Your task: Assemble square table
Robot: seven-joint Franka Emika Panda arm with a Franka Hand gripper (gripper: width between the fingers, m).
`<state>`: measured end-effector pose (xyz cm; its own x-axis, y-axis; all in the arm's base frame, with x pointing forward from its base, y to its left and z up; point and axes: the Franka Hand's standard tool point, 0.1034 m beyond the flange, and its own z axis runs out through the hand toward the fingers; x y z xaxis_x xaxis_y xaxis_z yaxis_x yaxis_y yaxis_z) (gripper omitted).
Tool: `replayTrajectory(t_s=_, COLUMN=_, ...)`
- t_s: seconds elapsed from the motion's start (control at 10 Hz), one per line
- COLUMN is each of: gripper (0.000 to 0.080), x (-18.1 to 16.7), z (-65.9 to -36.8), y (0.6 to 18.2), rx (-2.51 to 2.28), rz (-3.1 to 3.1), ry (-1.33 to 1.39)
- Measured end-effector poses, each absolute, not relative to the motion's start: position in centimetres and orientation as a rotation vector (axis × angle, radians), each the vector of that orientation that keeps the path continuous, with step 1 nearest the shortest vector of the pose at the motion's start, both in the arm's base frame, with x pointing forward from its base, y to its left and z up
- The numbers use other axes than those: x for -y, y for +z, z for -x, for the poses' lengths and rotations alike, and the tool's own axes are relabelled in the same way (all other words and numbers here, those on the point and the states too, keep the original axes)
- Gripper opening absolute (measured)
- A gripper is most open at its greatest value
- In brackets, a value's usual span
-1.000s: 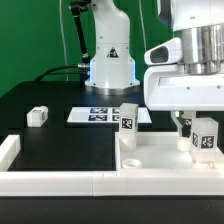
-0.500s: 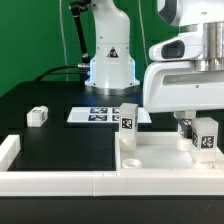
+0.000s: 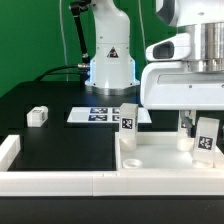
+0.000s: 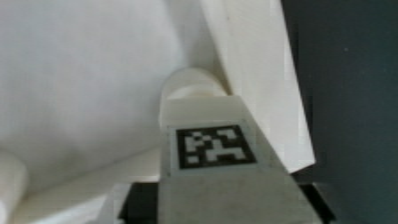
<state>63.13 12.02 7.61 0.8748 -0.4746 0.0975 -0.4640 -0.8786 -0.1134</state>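
Observation:
The square table slab (image 3: 160,160) lies rim-up like a tray at the exterior view's lower right. One tagged white leg (image 3: 128,117) stands upright at its far left corner. My gripper (image 3: 200,124) is shut on another tagged leg (image 3: 207,136), held upright at the slab's near right corner. In the wrist view this leg (image 4: 217,140) fills the space between my gripper's (image 4: 226,205) dark pads (image 4: 146,200), with the slab's floor (image 4: 80,80) and rim wall (image 4: 249,60) beneath it. I cannot tell how deep it sits. A loose leg (image 3: 37,116) lies on the black table at the left.
The marker board (image 3: 98,115) lies flat behind the slab, in front of the arm's base (image 3: 110,60). A low white border rail (image 3: 50,181) runs along the front edge and turns up the left side (image 3: 8,150). The black table (image 3: 60,145) spreads between them.
My hand has shifted slightly and the fingers have closed on the leg; the wrist above it looks turned. The slab, the other legs and the board have not moved.

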Motion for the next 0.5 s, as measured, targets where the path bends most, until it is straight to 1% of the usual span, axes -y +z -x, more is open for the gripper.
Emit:
replayTrajectory(t_s=0.3, gripper=0.0294, x=-11.55, z=-62.90, y=7.24, rx=-1.469, rz=2.597, ry=-0.102)
replayTrajectory(t_s=0.5, gripper=0.0294, x=-11.58, z=-62.78, y=7.18, rx=-1.732, rz=2.397, ry=-0.050)
